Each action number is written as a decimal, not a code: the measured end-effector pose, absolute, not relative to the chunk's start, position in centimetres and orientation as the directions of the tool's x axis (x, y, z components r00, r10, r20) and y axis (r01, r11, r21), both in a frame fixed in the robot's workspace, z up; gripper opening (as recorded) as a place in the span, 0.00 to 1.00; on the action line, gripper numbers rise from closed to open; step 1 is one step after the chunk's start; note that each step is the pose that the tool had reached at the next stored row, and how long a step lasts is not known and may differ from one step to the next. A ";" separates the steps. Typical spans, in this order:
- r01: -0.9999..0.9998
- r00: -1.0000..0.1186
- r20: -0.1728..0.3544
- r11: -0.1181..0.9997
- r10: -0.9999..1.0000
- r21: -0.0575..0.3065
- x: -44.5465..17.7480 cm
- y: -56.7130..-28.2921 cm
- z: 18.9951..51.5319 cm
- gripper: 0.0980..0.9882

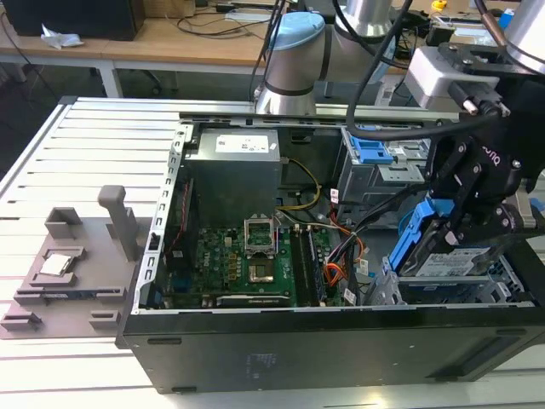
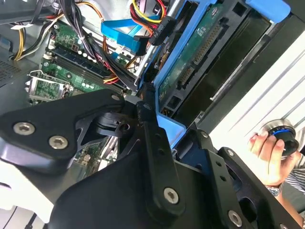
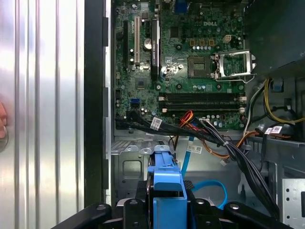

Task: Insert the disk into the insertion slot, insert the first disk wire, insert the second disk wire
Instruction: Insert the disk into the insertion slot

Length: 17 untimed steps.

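At the insertion slot [image 1: 511,288], disk [image 1: 456,262] in gripper [image 1: 441,225].

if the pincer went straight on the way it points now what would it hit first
The pincer, shut on the disk, would probably meet the grey sheet metal of the insertion slot first, with the cable bundle close beyond; depth is unclear.

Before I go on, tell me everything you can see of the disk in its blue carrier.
The disk is a flat rectangular silver hard drive, white-and-blue label up, framed by a bright blue plastic carrier bracket. Its underside shows a green circuit board in the second wrist view. It sits at the silver-grey perforated insertion slot, inside the open black computer case at the exterior view's right. The black gripper clamps the carrier's end facing the green motherboard.
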<state>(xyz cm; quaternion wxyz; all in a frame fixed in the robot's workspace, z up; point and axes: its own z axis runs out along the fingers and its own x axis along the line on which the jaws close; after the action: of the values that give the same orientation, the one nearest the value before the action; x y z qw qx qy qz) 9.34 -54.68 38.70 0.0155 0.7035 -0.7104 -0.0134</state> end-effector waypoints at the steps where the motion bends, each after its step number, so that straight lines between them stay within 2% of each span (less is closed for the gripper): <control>1: -0.999 -0.010 0.004 0.010 -1.000 0.041 9.3 -54.7 38.7 0.30; 7: -0.999 -0.010 0.003 0.010 -1.000 0.041 9.3 -54.7 38.6 0.31; 8: -0.999 -0.010 0.003 0.010 -1.000 0.041 9.3 -54.7 38.6 0.38; 12: -0.999 -0.010 0.003 0.010 -1.000 0.041 9.3 -54.7 38.6 0.37; 15: -0.999 -0.010 0.003 0.010 -1.000 0.041 9.3 -54.7 38.6 0.15; 16: -0.999 -0.010 0.003 0.010 -1.000 0.041 9.3 -54.7 38.6 0.15; 17: -0.999 -0.010 0.003 0.010 -1.000 0.041 9.3 -54.7 38.6 0.09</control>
<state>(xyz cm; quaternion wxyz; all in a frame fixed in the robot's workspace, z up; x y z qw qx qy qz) 9.34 -54.69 38.57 0.0156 0.7034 -0.7105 -0.0133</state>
